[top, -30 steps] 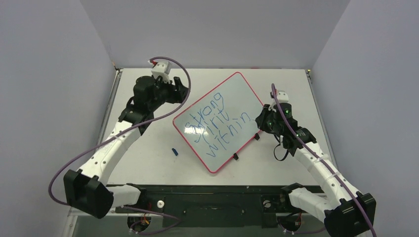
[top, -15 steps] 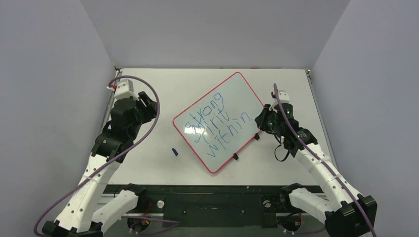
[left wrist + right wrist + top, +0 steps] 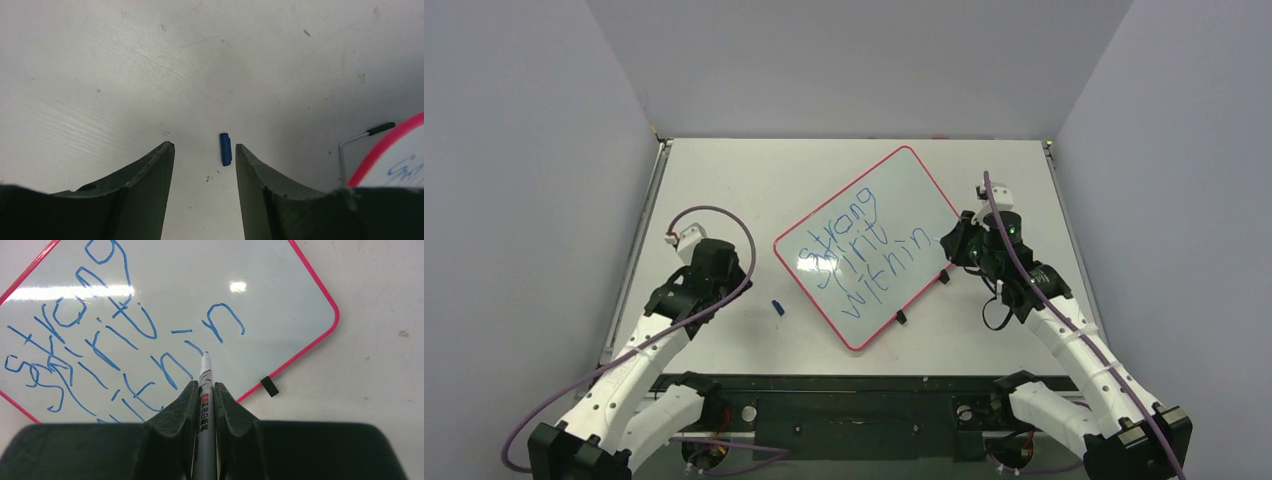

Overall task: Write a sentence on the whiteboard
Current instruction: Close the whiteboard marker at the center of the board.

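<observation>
The whiteboard (image 3: 894, 205), pink-rimmed and turned like a diamond, lies mid-table and carries the sentence (image 3: 856, 252) in blue marker, three lines reading "strong spirit within". My right gripper (image 3: 204, 384) is shut on a grey marker (image 3: 204, 405); its tip points at the board near the last "n" (image 3: 223, 320), by the right edge. My left gripper (image 3: 204, 146) stands open over bare table, left of the board. A small blue marker cap (image 3: 225, 149) lies just ahead, close to the right fingertip (image 3: 240, 149). From above the cap (image 3: 777, 307) sits right of the left gripper (image 3: 724, 285).
Small black clips (image 3: 901, 318) sit on the board's lower right rim, one also in the right wrist view (image 3: 270, 386). A thin wire stand with a black tip (image 3: 372, 132) shows beside the board's pink corner (image 3: 385, 147). Grey walls enclose the table.
My left arm has swung from the back of the table down toward the near left, ending beside the blue cap, its jaws narrowing somewhat. The right gripper, marker and board stayed put.
</observation>
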### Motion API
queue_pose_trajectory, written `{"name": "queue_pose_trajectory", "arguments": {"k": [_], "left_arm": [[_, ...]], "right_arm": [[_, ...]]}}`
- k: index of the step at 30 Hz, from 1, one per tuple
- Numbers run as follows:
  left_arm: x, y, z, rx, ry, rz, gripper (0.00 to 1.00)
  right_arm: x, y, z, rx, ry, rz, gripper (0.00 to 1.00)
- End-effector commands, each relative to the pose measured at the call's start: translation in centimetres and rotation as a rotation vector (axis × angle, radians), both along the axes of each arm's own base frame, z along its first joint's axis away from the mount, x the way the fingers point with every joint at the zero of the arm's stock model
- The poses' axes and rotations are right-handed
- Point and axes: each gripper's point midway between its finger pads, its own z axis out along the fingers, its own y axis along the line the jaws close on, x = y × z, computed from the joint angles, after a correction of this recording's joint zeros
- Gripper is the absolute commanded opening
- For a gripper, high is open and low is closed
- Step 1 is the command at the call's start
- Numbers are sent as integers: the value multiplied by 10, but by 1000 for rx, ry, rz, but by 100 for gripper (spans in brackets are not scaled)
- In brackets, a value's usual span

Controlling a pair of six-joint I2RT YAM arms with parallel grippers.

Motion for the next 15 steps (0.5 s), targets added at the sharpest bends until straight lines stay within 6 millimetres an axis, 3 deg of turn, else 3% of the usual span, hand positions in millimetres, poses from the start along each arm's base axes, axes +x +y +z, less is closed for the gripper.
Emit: {"name": "queue_pose_trajectory", "arguments": {"k": [1,11,15], "left_arm": [[4,-22,-27,-117,26,4,44],[9,-54,-77,-196,88,-2,42],[10,-62,-87,-190,96,1,41]], "right_arm": [[2,1,34,30,-90,1,0],[0,-1,36,18,-93,0,0],[0,-2,37,14,-96,2,0]]}}
